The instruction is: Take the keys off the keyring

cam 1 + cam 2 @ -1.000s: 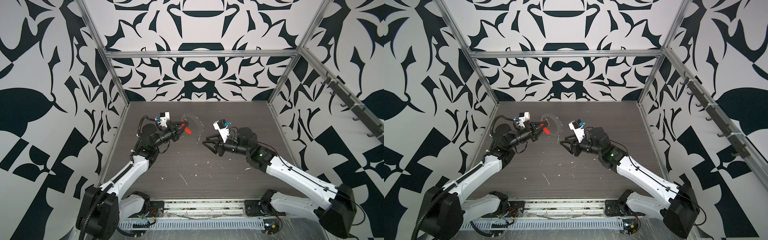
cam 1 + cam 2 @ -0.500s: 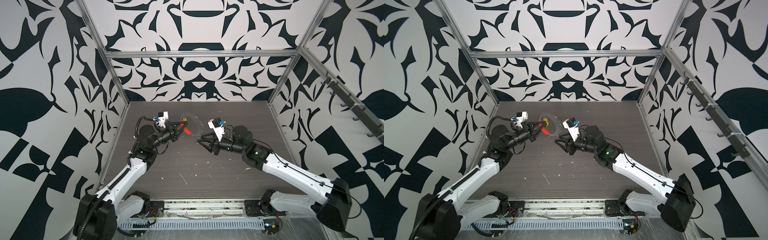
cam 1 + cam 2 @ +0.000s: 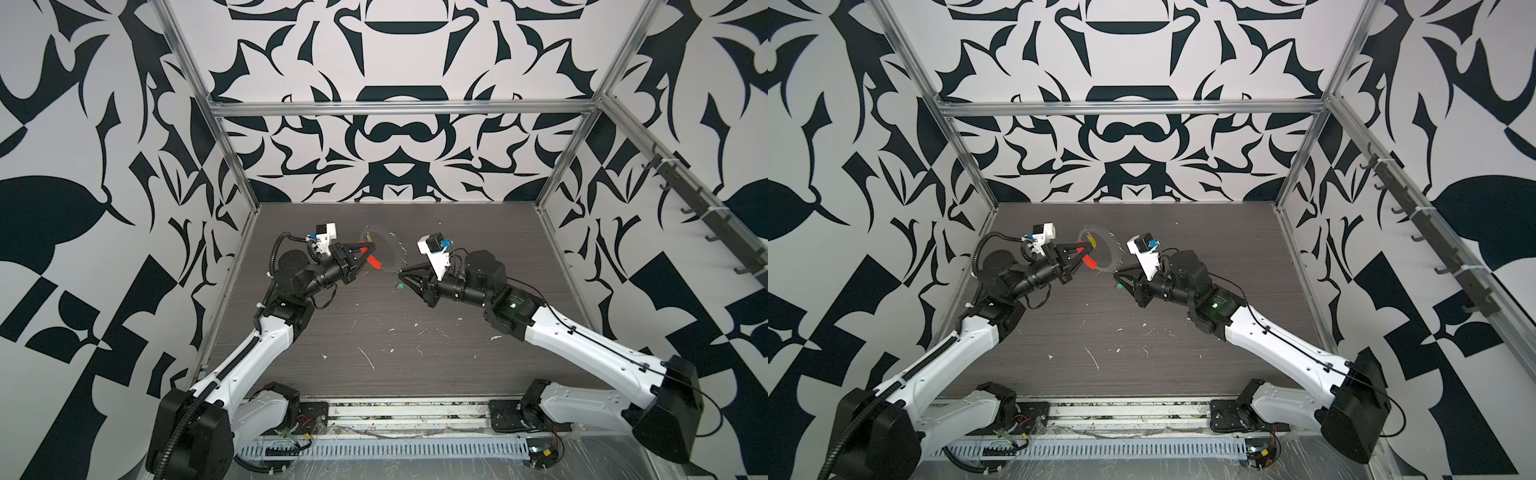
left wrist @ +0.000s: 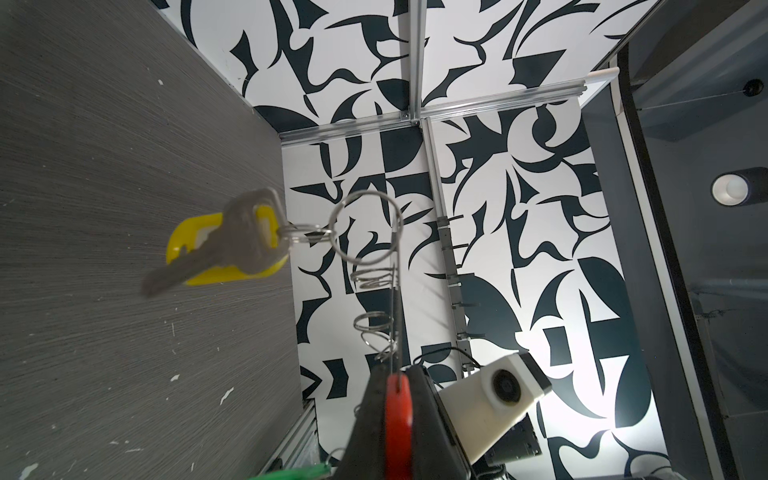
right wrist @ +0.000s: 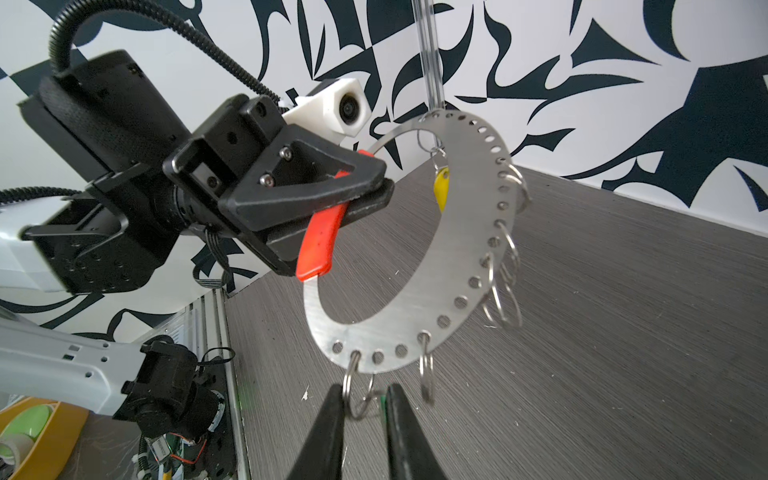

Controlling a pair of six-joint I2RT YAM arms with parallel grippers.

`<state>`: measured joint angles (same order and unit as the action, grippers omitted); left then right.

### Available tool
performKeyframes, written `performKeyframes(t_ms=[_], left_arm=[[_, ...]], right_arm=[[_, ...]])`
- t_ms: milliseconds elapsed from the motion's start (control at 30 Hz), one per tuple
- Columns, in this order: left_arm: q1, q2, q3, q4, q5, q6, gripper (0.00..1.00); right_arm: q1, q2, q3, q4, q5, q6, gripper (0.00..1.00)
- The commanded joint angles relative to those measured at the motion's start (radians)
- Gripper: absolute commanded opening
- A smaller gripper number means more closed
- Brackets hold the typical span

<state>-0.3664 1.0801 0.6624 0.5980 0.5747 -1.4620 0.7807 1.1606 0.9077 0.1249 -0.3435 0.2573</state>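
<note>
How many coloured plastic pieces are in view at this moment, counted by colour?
yellow key tag: 1
green key tag: 1 (only a small part shows)
red keyring sleeve: 1
Total: 3

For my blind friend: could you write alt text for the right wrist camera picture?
The left end effector is clamped on the red sleeve of a flat, hole-punched metal keyring held above a dark table; small silver rings and a yellow key tag hang from it. In the foreground, the open jaws of the right end effector straddle one small ring.
</note>
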Motion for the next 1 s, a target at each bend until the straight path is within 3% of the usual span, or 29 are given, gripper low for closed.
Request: performKeyframes(t_ms=[0,600,767,967], left_arm=[[0.003,-0.020,-0.015,0.028,-0.003,-0.004,0.00],[0.002,-0.029,-0.021,0.029,-0.004,-0.012,0.00],[0.002,-0.030,-0.023,0.027,-0.005,-0.014,0.00],[0.002,-0.032,-0.025,0.018,-0.013,-0.018,0.00]], right_arm=[[0.003,-0.011,0.049,0.046,0.011,-0.012,0.21],[0.015,0.007,0.058,0.045,0.003,-0.005,0.12],[0.017,0.006,0.059,0.038,0.006,-0.009,0.00],[0.020,-0.012,0.056,0.004,0.014,-0.018,0.00]])
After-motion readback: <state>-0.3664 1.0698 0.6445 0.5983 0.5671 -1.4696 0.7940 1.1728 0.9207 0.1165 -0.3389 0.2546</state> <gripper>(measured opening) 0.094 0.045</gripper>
